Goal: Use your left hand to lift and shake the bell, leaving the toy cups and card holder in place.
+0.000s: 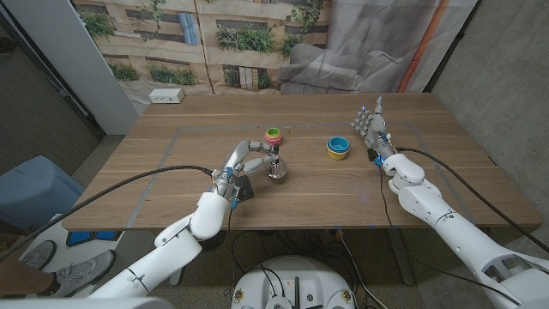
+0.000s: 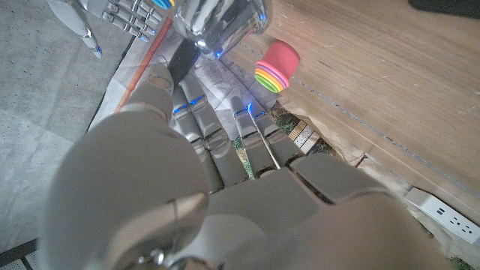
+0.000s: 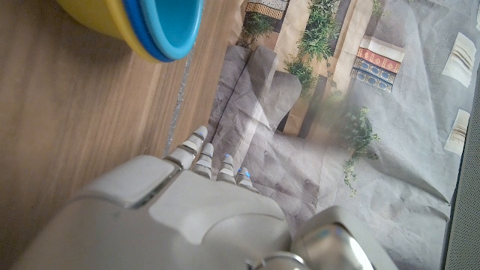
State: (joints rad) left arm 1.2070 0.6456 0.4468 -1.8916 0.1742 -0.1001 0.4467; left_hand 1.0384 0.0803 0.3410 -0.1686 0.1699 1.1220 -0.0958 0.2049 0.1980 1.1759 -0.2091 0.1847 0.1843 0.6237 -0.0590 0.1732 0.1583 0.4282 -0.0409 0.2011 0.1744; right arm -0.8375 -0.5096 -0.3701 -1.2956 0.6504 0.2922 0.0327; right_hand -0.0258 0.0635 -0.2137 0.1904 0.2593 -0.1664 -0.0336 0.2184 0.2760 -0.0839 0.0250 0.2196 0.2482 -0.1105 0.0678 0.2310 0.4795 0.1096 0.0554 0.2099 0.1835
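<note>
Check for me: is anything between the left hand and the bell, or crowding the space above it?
Nothing visible blocks it. The left hand already holds the bell up, fingers at its handle. The rainbow stacked cups stand just behind the bell, apart from it, and the space above looks free.

A shiny silver bell (image 1: 277, 169) with a dark handle is held by the left hand above a brown wooden table (image 1: 171, 184). A stack of cups (image 1: 273, 135) is striped pink, yellow and green. Nested cups (image 1: 337, 148) are blue inside yellow. Both robot hands, left (image 1: 243, 163) and right (image 1: 372, 124), are pale grey.
</note>
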